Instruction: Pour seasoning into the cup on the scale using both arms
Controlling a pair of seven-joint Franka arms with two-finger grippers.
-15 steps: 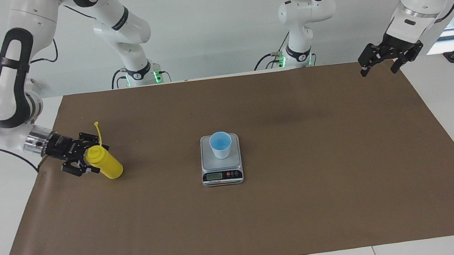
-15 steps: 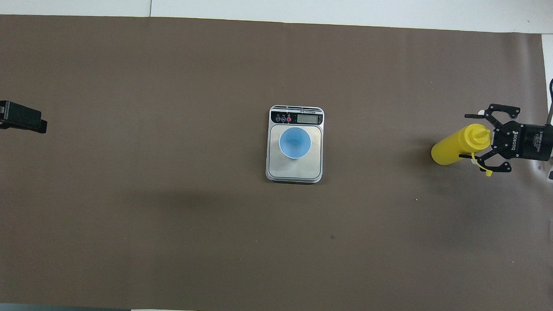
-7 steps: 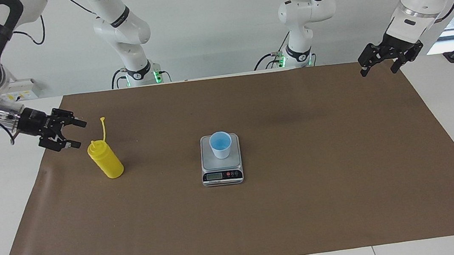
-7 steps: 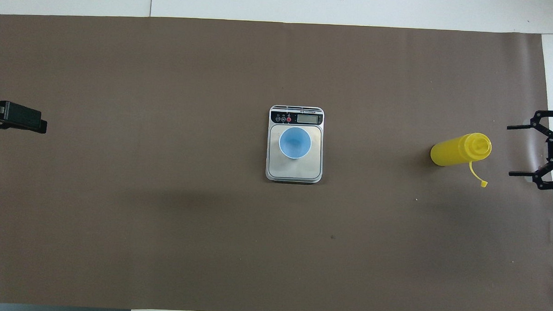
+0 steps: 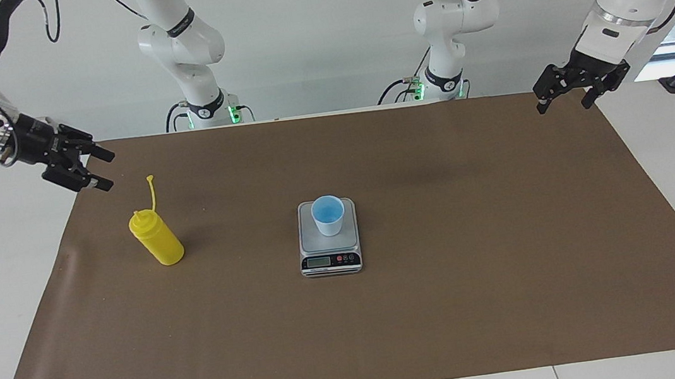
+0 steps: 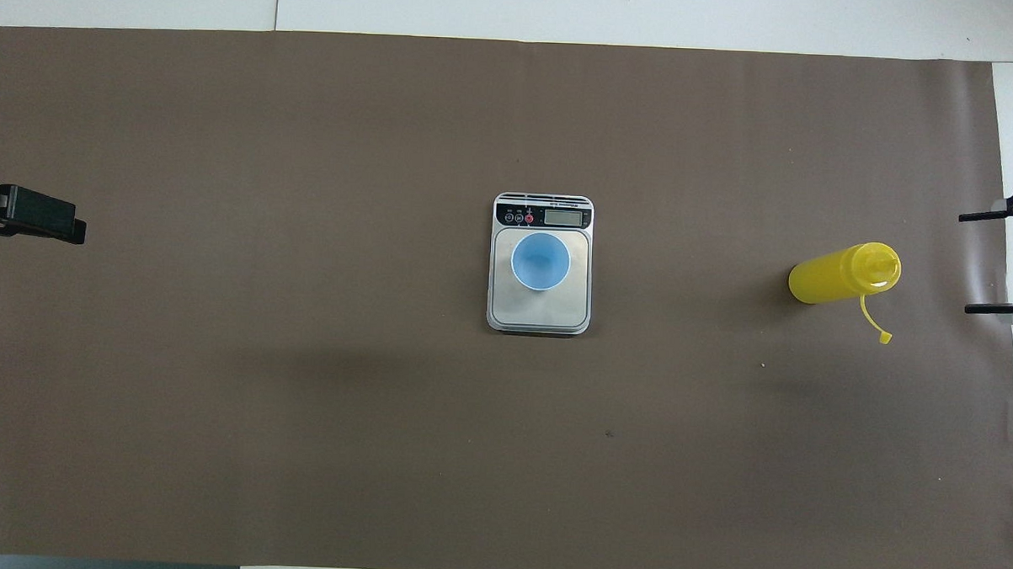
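The yellow seasoning bottle (image 5: 157, 242) stands upright on the brown mat toward the right arm's end of the table, its cap strap sticking up. It also shows in the overhead view (image 6: 840, 272). The light blue cup (image 5: 328, 215) stands on the scale (image 5: 331, 261) at the middle of the table; the overhead view shows the cup (image 6: 540, 260) on the scale's plate (image 6: 539, 318). My right gripper (image 5: 105, 171) is open and empty, raised over the mat's edge beside the bottle and apart from it (image 6: 967, 264). My left gripper (image 5: 562, 105) is open and empty and waits over the mat's corner at the left arm's end (image 6: 29, 216).
A brown mat (image 5: 452, 303) covers most of the white table. The two arm bases (image 5: 207, 106) stand at the robots' edge. Nothing else lies on the mat.
My right gripper let go of the bottle, drew back from it and rose toward the mat's edge. The bottle stays upright where it was. The left arm has not moved.
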